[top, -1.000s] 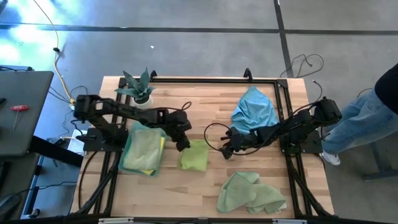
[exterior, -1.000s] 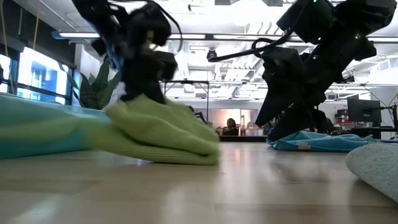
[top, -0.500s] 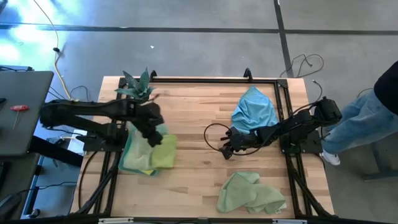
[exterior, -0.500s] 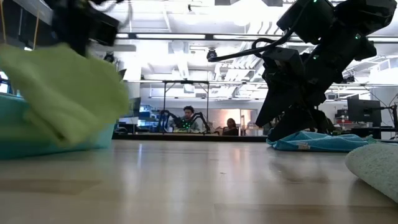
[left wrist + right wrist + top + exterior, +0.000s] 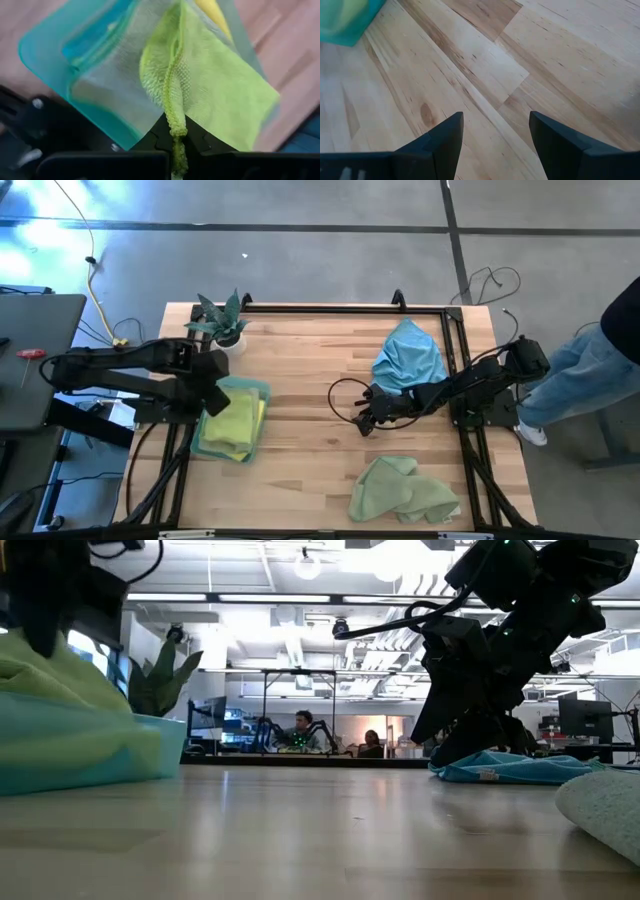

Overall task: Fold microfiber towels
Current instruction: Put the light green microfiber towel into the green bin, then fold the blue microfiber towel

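Towels first: my left gripper [image 5: 172, 145] is clamped on the folded edge of the pale green towel [image 5: 232, 421], and I hold it right over the stack [image 5: 256, 392] at the left side of the worktop [image 5: 320, 380]. I pinch that edge so the fold stays together while the cloth settles flat; in the left wrist view the ridge of green runs straight into my closed fingers. The rest of it drapes down onto the pile.

That pile lies in a shallow container. A teal plastic tray [image 5: 42, 50] sits at the bottom, a sliver of bright yellow towel [image 5: 212, 12] peeks out at one edge, and the green one lies on top. Whether more lie between them I cannot tell. Just beyond the stack stands the small potted plant [image 5: 222, 320], which I leave alone.

My right gripper [image 5: 364, 423] waits near the middle of the worktop, fingers partly open and holding nothing, with bare wood beneath it in the right wrist view. It hovers there, I judge, to be ready for the next cloth.

Two cloths remain unfolded on the right: the sky blue towel [image 5: 408, 357] heaped toward the far edge, and another pale green towel [image 5: 400, 490] crumpled at the near edge. A person's legs [image 5: 590, 375] show beside the worktop, well clear of my arms.
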You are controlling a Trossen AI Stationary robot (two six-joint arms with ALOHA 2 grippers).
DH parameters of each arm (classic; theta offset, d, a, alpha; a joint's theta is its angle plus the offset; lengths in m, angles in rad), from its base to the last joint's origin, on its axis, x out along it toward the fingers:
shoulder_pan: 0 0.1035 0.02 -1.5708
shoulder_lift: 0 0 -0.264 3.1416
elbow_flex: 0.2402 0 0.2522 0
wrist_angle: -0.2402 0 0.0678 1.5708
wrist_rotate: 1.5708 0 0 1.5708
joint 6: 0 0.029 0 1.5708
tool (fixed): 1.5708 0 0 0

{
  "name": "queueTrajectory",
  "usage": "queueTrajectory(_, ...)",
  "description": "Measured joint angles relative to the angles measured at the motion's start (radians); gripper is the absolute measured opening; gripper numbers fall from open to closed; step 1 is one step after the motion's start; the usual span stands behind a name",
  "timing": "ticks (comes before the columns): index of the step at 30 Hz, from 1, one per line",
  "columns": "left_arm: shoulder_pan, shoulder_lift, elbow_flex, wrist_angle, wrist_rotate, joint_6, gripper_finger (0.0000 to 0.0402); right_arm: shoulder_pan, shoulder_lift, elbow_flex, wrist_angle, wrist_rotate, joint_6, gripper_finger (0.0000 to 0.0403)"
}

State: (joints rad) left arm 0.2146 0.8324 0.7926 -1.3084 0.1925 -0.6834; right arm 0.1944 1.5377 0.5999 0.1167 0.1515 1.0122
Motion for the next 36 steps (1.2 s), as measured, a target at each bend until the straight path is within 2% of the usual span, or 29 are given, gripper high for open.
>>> queueTrajectory(5,0.000,0.027,-0.072,0.038,-0.020,0.061,0.0000,0.000,0.000,0.000,0.000,-0.001,0.000,0.0220)
queueTrajectory(9,0.000,0.035,-0.122,0.108,-0.147,0.069,0.0013,0.000,0.000,0.000,0.001,-0.001,0.000,0.0220)
queueTrajectory(11,0.000,0.034,-0.126,0.145,-0.172,0.068,0.0024,0.000,0.000,0.000,0.001,-0.001,0.000,0.0220)
queueTrajectory(13,0.000,0.034,-0.126,0.172,-0.161,0.068,0.0037,0.000,0.000,0.000,0.001,-0.001,0.000,0.0220)
queueTrajectory(18,0.000,0.034,-0.126,0.168,-0.052,0.068,0.0085,0.000,0.000,0.000,0.001,-0.002,0.000,0.0220)
queueTrajectory(23,0.000,0.034,-0.126,0.144,-0.074,0.067,0.0149,0.000,0.000,0.000,0.001,-0.002,0.000,0.0220)
queueTrajectory(28,0.000,0.034,-0.107,0.122,-0.240,0.091,0.0195,0.000,0.000,0.000,0.001,-0.002,0.000,0.0220)
queueTrajectory(36,-0.001,0.033,0.051,-0.042,-0.493,0.002,0.0193,0.000,0.000,0.000,0.011,0.016,0.008,0.0220)
